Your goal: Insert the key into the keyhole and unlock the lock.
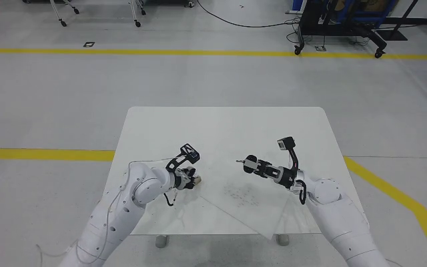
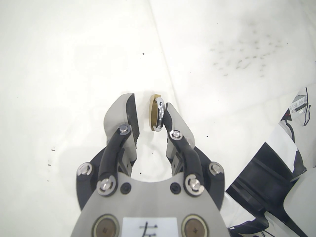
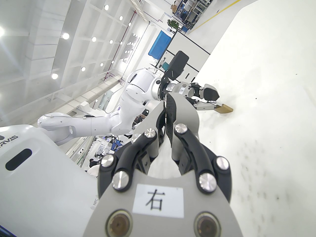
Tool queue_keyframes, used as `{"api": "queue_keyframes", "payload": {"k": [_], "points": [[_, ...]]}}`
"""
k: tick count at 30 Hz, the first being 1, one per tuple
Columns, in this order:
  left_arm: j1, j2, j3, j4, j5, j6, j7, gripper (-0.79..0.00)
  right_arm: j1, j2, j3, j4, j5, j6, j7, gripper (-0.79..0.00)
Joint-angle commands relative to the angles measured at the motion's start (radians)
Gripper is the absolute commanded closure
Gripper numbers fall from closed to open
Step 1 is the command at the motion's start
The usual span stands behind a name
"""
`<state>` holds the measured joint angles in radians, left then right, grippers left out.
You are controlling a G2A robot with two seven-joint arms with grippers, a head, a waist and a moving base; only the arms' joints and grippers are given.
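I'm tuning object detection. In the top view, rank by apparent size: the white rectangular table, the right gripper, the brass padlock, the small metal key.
1. White rectangular table.
2. Right gripper.
3. Brass padlock and small metal key: both tiny, too alike to rank.

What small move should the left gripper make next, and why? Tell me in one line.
Probably close the left gripper on the lock: its fingers stand open either side of it, one pad touching, the other apart. The right gripper, shut on the key, is apart from the lock.
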<state>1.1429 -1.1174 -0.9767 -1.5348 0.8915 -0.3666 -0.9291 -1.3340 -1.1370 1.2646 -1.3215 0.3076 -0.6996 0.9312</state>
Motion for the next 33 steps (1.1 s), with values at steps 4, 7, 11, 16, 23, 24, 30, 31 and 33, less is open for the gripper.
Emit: {"api": "queue_keyframes", "payload": {"k": [4,7,11,16,23,24,30,31,33], "points": [[-0.014,-0.005,0.021,0.011,0.003,0.000,-0.005,0.000,0.000,0.000,0.000,0.000,0.000,0.000,0.000,0.000],[-0.022,-0.007,0.030,0.018,0.002,0.001,-0.001,0.000,0.000,0.000,0.000,0.000,0.000,0.000,0.000,0.000],[-0.034,-0.010,0.045,0.034,0.015,-0.001,-0.004,0.000,0.000,0.000,0.000,0.000,0.000,0.000,0.000,0.000],[-0.042,-0.012,0.051,0.049,0.030,0.005,0.004,0.000,0.000,0.000,0.000,0.000,0.000,0.000,0.000,0.000],[0.003,-0.006,-0.083,0.049,-0.113,0.121,0.250,0.000,0.000,0.000,0.000,0.000,0.000,0.000,0.000,0.000],[0.015,-0.006,-0.108,0.045,-0.159,0.128,0.287,0.000,0.000,0.000,0.000,0.000,0.000,0.000,0.000,0.000],[0.102,-0.005,-0.223,0.020,-0.392,0.130,0.497,0.000,0.000,0.000,0.000,0.000,0.000,0.000,0.000,0.000],[0.102,-0.005,-0.223,0.020,-0.392,0.130,0.497,0.000,0.000,0.000,0.000,0.000,0.000,0.000,0.000,0.000],[0.102,-0.005,-0.223,0.020,-0.392,0.130,0.497,0.000,0.000,0.000,0.000,0.000,0.000,0.000,0.000,0.000]]}}
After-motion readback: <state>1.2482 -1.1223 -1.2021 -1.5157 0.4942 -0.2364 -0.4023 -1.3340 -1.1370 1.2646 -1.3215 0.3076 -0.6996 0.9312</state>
